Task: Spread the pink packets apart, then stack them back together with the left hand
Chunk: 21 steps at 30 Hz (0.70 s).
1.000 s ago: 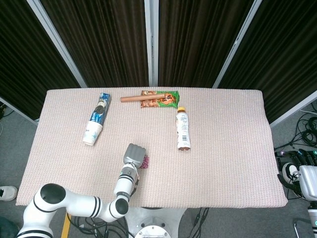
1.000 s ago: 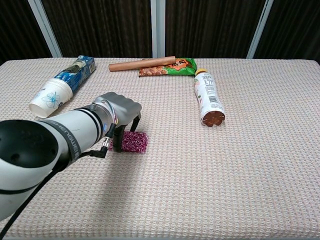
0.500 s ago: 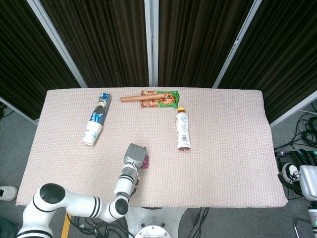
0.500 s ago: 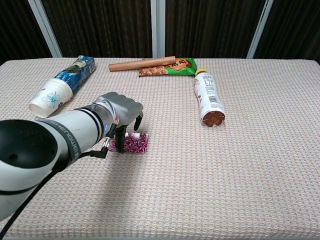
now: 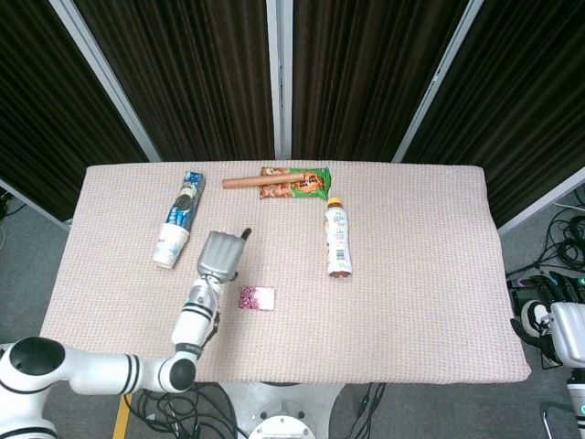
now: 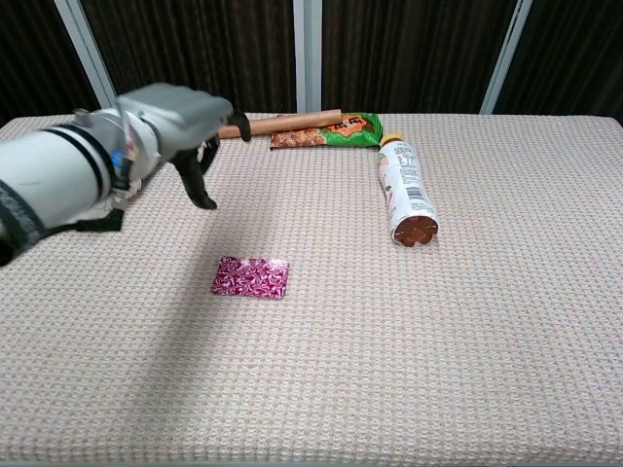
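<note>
The pink packets (image 5: 256,298) (image 6: 250,277) lie flat on the surface (image 5: 420,274) (image 6: 487,341) as one aligned stack, near the middle and clear of all contact. The left hand (image 5: 219,255) (image 6: 180,122) is raised above the surface, behind and to the left of the stack. Its fingers (image 6: 201,183) hang apart and downward, holding nothing; none touches the packets. The right hand (image 5: 548,315) sits off the surface at the far right edge of the head view; its finger state cannot be determined. Toward the rear lie a bottle (image 5: 337,240) (image 6: 404,190), a paper cup stack (image 5: 169,245), a brown tube (image 5: 260,181) (image 6: 282,124) and a green snack packet (image 5: 302,184) (image 6: 336,131).
</note>
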Each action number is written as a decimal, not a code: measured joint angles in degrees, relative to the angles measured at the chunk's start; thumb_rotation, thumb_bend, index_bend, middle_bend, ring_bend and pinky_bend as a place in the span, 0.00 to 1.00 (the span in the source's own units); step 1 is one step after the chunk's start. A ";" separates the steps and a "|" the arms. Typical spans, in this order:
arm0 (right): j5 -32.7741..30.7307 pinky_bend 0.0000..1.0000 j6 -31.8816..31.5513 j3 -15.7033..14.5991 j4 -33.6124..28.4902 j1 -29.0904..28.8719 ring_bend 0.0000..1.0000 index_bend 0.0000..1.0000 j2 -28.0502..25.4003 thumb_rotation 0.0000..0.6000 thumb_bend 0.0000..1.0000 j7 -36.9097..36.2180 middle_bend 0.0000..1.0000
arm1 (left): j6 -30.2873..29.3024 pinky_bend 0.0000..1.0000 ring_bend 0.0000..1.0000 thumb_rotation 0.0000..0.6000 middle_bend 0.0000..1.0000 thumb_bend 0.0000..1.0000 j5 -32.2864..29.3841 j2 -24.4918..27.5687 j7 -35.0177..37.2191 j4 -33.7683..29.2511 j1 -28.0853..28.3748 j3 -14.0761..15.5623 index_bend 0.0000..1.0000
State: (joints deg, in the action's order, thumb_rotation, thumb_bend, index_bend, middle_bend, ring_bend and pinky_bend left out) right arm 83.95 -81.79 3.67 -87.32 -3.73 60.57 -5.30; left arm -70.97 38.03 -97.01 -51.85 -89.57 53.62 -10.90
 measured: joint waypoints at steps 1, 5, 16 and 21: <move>0.28 0.13 0.00 -0.06 -0.04 -0.07 0.10 0.25 -0.03 0.85 0.17 -0.24 0.21 | -0.68 0.61 0.46 1.00 0.62 0.19 3.09 1.85 2.57 -0.05 -1.27 0.53 0.27; 1.30 0.12 -0.10 -0.20 -0.03 -0.41 0.08 0.24 -0.24 0.85 0.17 -1.28 0.20 | -3.45 0.50 0.34 1.00 0.48 0.19 12.44 7.34 11.84 0.46 -5.83 2.25 0.27; 3.78 0.00 -0.86 -0.40 0.70 -1.16 0.04 0.22 0.20 0.86 0.16 -3.68 0.17 | -12.04 0.36 0.22 1.00 0.31 0.19 27.54 19.90 30.55 2.29 -21.72 9.63 0.27; 5.97 0.00 -2.45 -0.87 1.07 -1.21 0.04 0.22 0.34 0.85 0.17 -4.42 0.17 | -16.34 0.36 0.22 1.00 0.31 0.19 29.72 22.12 33.38 2.47 -28.12 12.17 0.27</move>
State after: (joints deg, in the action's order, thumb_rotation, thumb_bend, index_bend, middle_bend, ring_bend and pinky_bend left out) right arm 89.92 -84.24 2.80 -86.25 -4.94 60.91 -9.72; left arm -87.31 67.75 -74.90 -18.47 -87.10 25.50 1.27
